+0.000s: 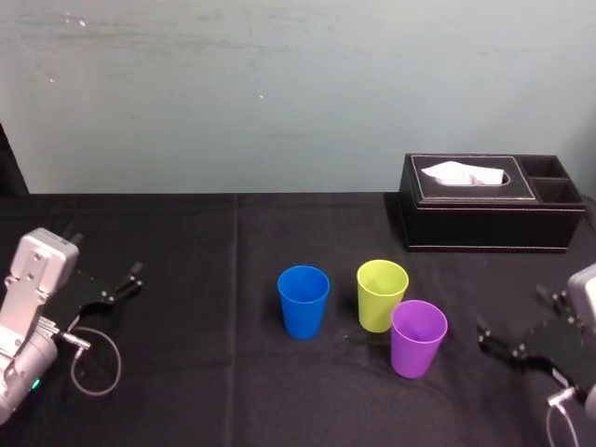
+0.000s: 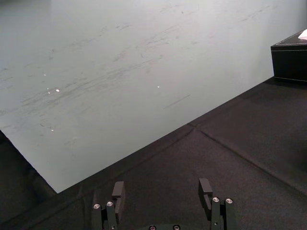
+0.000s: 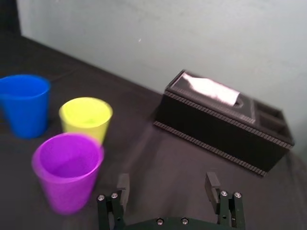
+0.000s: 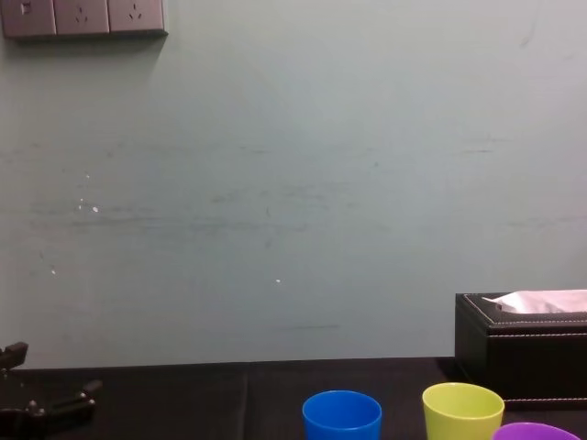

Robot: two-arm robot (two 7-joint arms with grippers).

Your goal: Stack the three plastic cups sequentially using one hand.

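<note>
Three plastic cups stand upright and apart on the black table: a blue cup [image 1: 304, 301] [image 3: 25, 105] [image 4: 341, 414], a yellow-green cup [image 1: 382, 295] [image 3: 86, 117] [image 4: 462, 411] to its right, and a purple cup [image 1: 418, 337] [image 3: 67, 170] [image 4: 541, 431] nearest me on the right. My right gripper [image 1: 510, 312] [image 3: 167, 184] hovers just right of the purple cup, open, with nothing between its fingers. Far to the left, my left gripper [image 1: 133, 279] [image 2: 162, 191] stays parked over bare cloth, open and holding nothing.
A black tissue box [image 1: 489, 203] [image 3: 225, 124] [image 4: 523, 348] with a white tissue sits at the back right, behind the cups. A pale wall [image 1: 279, 93] closes off the table's far edge. A loose cable loop [image 1: 93, 358] hangs beside the left arm.
</note>
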